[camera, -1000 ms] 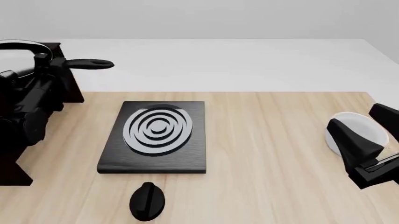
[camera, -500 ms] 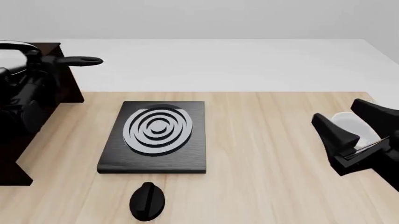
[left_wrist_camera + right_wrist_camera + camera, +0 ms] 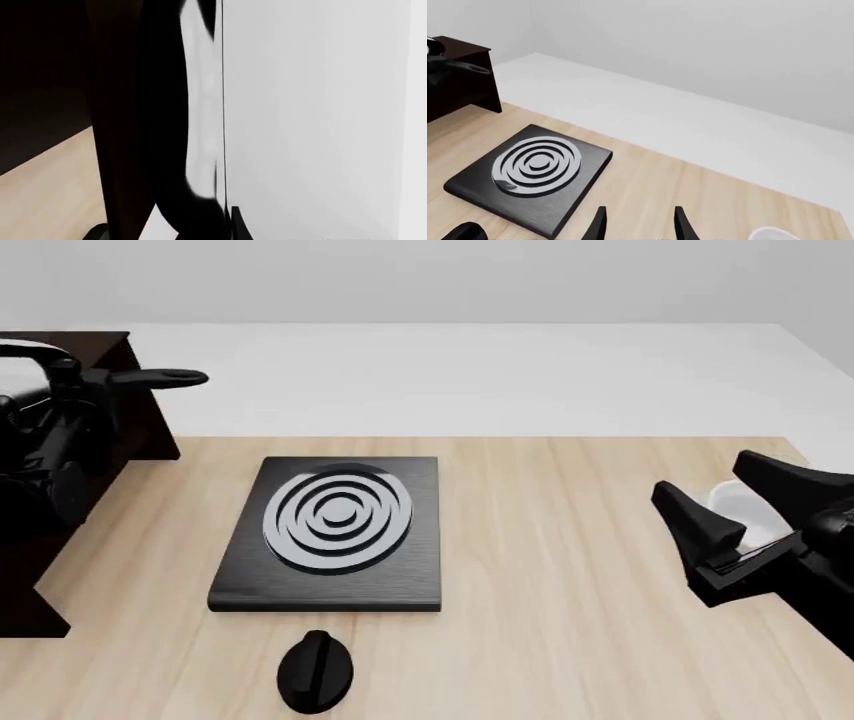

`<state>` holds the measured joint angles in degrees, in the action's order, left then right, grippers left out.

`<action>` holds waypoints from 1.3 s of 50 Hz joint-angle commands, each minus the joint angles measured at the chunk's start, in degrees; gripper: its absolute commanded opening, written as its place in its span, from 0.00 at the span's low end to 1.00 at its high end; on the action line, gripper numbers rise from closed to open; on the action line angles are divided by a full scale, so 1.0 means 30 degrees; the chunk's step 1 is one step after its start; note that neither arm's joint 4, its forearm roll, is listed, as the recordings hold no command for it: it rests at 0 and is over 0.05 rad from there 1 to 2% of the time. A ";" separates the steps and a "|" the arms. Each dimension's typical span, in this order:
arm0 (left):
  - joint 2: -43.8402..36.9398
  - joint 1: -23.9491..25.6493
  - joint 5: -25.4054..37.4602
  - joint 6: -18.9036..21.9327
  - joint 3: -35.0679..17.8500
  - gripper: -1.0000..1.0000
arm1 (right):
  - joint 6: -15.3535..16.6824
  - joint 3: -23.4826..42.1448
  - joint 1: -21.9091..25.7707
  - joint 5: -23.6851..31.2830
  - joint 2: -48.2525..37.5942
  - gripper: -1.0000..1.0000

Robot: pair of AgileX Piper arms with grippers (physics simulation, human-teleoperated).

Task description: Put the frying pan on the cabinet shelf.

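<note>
The frying pan shows in the front view at the far left, its rim (image 3: 30, 344) level with the cabinet shelf (image 3: 100, 338) and its long handle (image 3: 160, 377) pointing right past the cabinet's edge. My left gripper (image 3: 64, 368) is shut on the pan where the handle meets the bowl. The left wrist view has dark close shapes on its left and a large white surface on its right, and the pan cannot be made out there. My right gripper (image 3: 731, 498) hovers open over the table's right side, holding nothing; its fingertips (image 3: 599, 224) appear in the right wrist view.
A black stove plate (image 3: 334, 530) with silver rings lies mid-table, a black knob (image 3: 316, 670) in front of it. A white bowl (image 3: 747, 510) sits at the right edge, partly behind the right gripper. The dark cabinet's side (image 3: 460, 80) stands on the table's left.
The left arm carried the pan leftward, so its handle tip sits closer to the cabinet. The right gripper moved left and up, coming in front of the bowl.
</note>
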<state>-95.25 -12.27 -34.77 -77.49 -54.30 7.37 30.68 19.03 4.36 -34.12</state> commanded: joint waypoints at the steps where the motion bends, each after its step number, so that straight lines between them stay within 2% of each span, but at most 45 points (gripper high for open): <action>1: -0.0344 -0.0687 -0.0882 -0.0070 0.0076 0.00 | -0.0086 -0.0223 -0.0119 -0.0150 -0.0178 1.00; 16: -0.0666 -0.0818 -0.1576 -0.0320 0.0655 0.00 | -0.0144 -0.0586 -0.0318 0.0279 0.0257 1.00; 17: -0.0589 -0.0565 -0.1733 -0.0479 0.0905 1.00 | -0.0106 -0.0610 -0.0307 0.0285 0.0260 1.00; 42: 0.0425 -0.0668 -0.1398 0.0076 0.0957 1.00 | 0.0120 -0.1203 0.0189 0.0410 0.0608 1.00; 52: 0.1650 -0.0167 -0.1180 0.0718 0.1514 1.00 | -0.0156 -0.1688 -0.0016 0.0593 0.0932 1.00; 65: 0.3352 0.0341 -0.1323 0.1181 0.3049 1.00 | -0.0261 -0.1819 -0.0144 0.0725 0.1120 1.00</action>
<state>-88.64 -12.12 -38.56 -74.93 -48.03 6.82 25.72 18.79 6.33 -31.15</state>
